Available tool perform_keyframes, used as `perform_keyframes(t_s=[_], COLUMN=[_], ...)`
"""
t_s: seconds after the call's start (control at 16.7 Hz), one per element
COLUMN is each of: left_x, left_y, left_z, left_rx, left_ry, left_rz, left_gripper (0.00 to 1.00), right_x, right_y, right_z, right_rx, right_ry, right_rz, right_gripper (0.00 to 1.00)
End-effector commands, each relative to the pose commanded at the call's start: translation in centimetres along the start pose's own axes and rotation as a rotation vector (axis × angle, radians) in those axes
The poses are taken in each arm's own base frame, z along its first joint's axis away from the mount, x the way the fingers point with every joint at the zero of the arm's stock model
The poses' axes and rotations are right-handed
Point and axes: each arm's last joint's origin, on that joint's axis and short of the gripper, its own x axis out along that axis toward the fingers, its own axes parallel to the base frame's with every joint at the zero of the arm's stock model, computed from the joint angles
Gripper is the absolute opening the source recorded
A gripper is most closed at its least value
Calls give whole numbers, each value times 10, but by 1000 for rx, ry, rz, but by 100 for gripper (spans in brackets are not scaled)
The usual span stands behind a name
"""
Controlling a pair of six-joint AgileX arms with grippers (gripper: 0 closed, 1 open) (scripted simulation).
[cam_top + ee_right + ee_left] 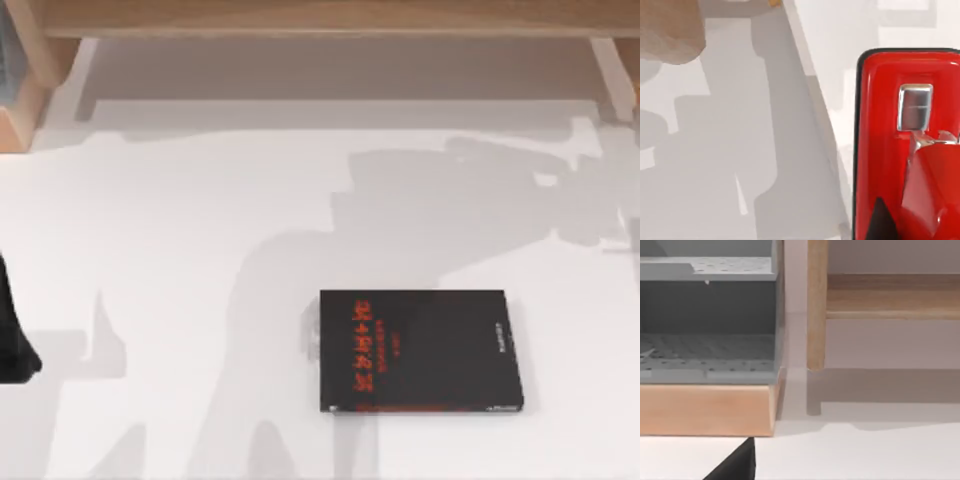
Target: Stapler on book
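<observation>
— Book is the biggest thing on the white table, yes? Where does it lie?

— It lies flat, right of the middle and toward the near edge in the top view. The cover is black with red lettering, and a red strip runs along part of its near side.

— What stands behind?

— A wooden shelf frame runs along the far edge. In the left wrist view, a grey perforated rack sits on a wooden base, beside a wooden post.

— And the arms?

— My left arm is parked at the left edge of the table. I cannot tell how its fingers stand.

— And the stapler?

— The stapler shows in the right wrist view, bright red with a small metal plate, very close to the camera, above the table surface. It is not on the book. I cannot tell whether the right gripper's fingers hold it.
</observation>
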Motion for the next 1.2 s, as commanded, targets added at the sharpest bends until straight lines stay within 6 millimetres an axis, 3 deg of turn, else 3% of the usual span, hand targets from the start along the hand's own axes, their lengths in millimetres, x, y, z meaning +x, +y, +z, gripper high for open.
perform_keyframes(t_s=[0.36,0.72,0.96,1.2], left_x=[0,0,0,0], left_y=[0,0,0,0], left_z=[0,0,0,0], left_rx=[0,0,0,0], left_ry=[0,0,0,0], left_rz=[0,0,0,0], left_gripper=[100,100,100,100], right_x=[-4,14,23,27], right_y=[101,196,236,254], right_z=[-66,-160,-220,-258], right_rx=[-22,-138,-221,-276], right_ry=[73,172,212,230], right_rz=[39,51,48,47], right_gripper=[0,0,0,0])
